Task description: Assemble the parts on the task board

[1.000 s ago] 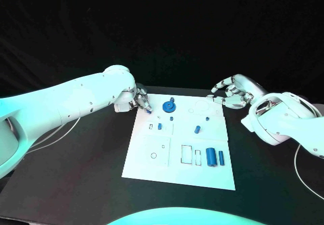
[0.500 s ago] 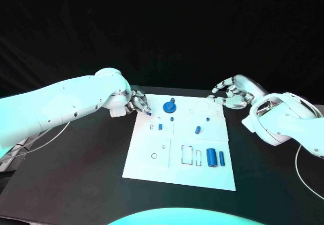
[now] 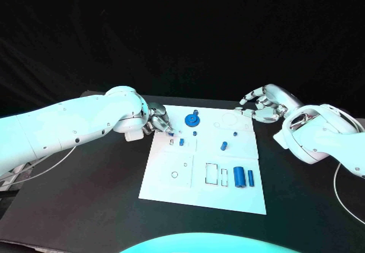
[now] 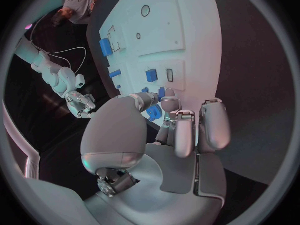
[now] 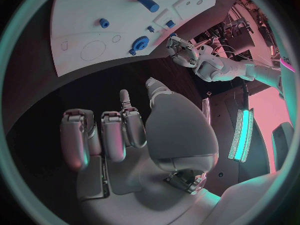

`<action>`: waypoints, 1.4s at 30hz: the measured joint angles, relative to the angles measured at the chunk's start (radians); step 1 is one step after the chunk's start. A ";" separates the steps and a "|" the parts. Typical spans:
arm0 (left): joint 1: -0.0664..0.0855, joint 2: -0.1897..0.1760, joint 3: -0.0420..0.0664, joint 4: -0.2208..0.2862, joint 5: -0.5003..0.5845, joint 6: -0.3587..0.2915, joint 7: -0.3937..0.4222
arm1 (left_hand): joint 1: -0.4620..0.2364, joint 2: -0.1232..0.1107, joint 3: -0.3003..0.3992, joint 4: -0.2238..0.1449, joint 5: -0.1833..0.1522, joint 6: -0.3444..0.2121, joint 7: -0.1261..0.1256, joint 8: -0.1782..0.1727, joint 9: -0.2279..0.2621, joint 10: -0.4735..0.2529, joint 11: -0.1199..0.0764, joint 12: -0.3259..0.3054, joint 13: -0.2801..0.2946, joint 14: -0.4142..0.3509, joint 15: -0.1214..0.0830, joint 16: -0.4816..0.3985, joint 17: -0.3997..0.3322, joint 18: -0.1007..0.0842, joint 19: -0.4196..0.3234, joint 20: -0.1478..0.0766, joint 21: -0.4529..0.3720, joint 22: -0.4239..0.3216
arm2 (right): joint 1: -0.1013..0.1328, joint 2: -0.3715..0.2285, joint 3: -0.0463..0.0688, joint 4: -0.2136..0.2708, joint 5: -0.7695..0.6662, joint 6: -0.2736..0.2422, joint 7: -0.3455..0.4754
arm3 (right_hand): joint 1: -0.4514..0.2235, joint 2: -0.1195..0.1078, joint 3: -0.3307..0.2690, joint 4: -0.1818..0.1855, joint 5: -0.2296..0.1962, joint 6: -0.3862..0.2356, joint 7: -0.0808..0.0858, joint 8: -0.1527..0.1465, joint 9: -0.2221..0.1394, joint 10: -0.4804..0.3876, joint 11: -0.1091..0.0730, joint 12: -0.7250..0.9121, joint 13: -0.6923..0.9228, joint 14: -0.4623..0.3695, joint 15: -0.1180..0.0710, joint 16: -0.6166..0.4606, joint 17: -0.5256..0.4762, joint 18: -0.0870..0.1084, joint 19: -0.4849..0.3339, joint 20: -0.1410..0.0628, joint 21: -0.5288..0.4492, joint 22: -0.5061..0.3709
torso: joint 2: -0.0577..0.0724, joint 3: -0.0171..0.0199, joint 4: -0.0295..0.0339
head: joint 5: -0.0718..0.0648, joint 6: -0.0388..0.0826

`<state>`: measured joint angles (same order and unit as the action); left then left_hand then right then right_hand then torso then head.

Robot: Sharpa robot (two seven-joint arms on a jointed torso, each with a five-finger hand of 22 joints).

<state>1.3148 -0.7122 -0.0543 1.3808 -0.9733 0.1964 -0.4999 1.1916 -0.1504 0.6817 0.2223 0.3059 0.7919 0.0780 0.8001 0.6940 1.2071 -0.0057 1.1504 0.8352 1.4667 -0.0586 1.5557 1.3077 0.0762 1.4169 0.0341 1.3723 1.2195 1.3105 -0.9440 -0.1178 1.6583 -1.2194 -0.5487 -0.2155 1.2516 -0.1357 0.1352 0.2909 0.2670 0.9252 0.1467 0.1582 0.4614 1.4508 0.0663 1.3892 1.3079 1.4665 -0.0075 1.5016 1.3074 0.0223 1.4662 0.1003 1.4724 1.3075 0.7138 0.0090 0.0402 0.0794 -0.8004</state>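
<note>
Left hand (image 3: 160,122) pinches a small blue piece (image 4: 154,113) over the far-left corner of the board (image 3: 201,203). I reckon a loose pinch or a tilted entry could drop it off onto the table (image 3: 84,211).
Counting out from my side: two cylinders (image 3: 243,177) side by side, four small pieces (image 3: 223,146) mid-board, one gear (image 3: 192,121) at the far end. One right hand (image 3: 262,105), empty, fingers loose, hovering just off the far-right corner.

black table (image 3: 91,205), white cable (image 3: 338,184)
</note>
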 measured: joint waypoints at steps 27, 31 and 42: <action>-0.024 0.010 -0.009 0.015 -0.110 0.024 -0.001 | -0.035 -0.017 0.025 -0.019 -0.001 0.010 -0.009 0.024 0.008 0.029 -0.007 0.028 0.034 0.000 -0.007 0.008 0.000 0.000 0.007 -0.007 0.013 0.023 | -0.002 0.000 0.000 -0.001 0.000 0.005 0.000 | 0.000 0.000 0.000 0.000 0.000 0.000 0.000 0.000 0.001 0.000 0.000 0.000 0.000 0.000 0.000 -0.004 0.001 0.000 0.000 0.000 -0.004 0.001 | 0.002 0.0016 -0.0030 | 0.000 -0.008; -0.024 0.011 -0.009 0.015 -0.118 0.030 -0.001 | -0.037 -0.019 0.025 -0.019 -0.001 0.010 -0.009 0.030 0.008 0.030 -0.008 0.029 0.038 0.000 -0.007 0.008 0.000 0.000 0.011 -0.011 0.013 0.026 | -0.002 0.000 0.000 -0.001 0.000 0.005 0.000 | 0.000 0.000 0.000 0.000 0.000 0.000 0.000 0.000 0.001 0.000 0.000 0.000 0.000 0.000 0.000 -0.004 0.001 0.000 0.000 0.000 -0.004 0.001 | 0.002 0.0013 -0.0028 | 0.000 -0.009; -0.023 0.010 -0.010 0.024 -0.136 0.050 -0.002 | -0.047 -0.021 0.025 -0.019 -0.001 0.014 -0.012 0.031 0.014 0.034 -0.012 0.034 0.041 0.000 -0.007 0.008 0.000 0.000 0.011 -0.011 0.017 0.028 | -0.002 0.000 0.000 -0.001 0.000 0.005 0.000 | 0.000 0.000 0.000 0.000 0.000 0.000 0.000 0.004 0.001 0.000 0.000 0.000 0.000 0.000 0.000 -0.004 0.001 0.000 0.000 0.000 -0.004 0.000 | 0.002 0.0002 -0.0020 | 0.000 -0.013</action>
<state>1.2915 -0.7022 -0.0648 1.4051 -1.1090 0.2463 -0.5014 1.1442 -0.1713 0.7067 0.2028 0.3051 0.8054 0.0656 0.8313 0.7084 1.2409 -0.0175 1.1844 0.8757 1.4668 -0.0658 1.5634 1.3074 0.0762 1.4277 0.0232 1.3894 1.2471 1.3087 -0.9441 -0.1180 1.6577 -1.2194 -0.5432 -0.2151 1.2517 -0.1357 0.1352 0.2909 0.2670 0.9252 0.1467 0.1626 0.4619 1.4508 0.0663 1.3892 1.3075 1.4665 -0.0075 1.4977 1.3079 0.0223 1.4662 0.1003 1.4689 1.3079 0.7161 0.0092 0.0382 0.0793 -0.8133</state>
